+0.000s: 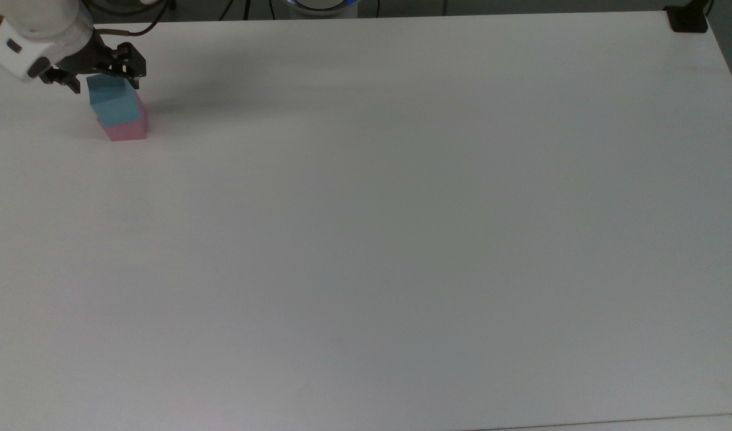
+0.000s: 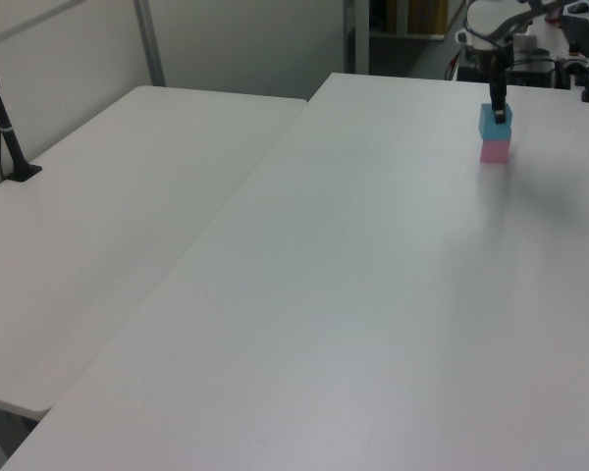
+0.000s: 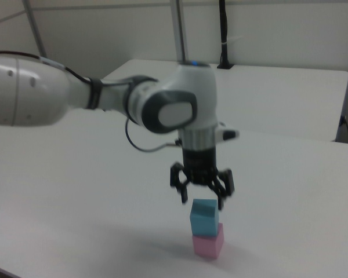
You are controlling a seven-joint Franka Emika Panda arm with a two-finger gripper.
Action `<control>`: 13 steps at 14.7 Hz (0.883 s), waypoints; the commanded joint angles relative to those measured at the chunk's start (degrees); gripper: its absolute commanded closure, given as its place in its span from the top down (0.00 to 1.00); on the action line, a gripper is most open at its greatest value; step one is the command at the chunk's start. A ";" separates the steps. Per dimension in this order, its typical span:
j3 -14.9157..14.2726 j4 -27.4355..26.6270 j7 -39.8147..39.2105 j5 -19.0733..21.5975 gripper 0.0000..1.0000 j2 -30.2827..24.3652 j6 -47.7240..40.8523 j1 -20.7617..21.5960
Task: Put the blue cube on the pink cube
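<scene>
The blue cube [image 3: 203, 217] sits on top of the pink cube [image 3: 208, 243], turned slightly askew to it, near the far left corner of the white table [image 1: 401, 239] in the top view. The gripper [image 3: 202, 199] hovers just above the stack, fingers spread apart and released, touching neither cube.

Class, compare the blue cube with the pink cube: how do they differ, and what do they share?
Colour: the blue cube is light blue, the pink cube pastel pink.
Position: the blue cube rests on the pink cube, which sits on the table.
Pose: the blue cube sits slightly twisted against the pink cube.
Shared: similar size, plain matte faces.
</scene>
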 commanded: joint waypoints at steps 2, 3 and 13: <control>5.26 5.51 12.56 0.35 1.00 -7.95 -10.50 2.81; 7.46 8.32 12.74 0.35 1.00 -8.82 -15.51 2.82; 21.36 10.54 29.09 -0.97 1.00 -17.53 -21.89 -0.43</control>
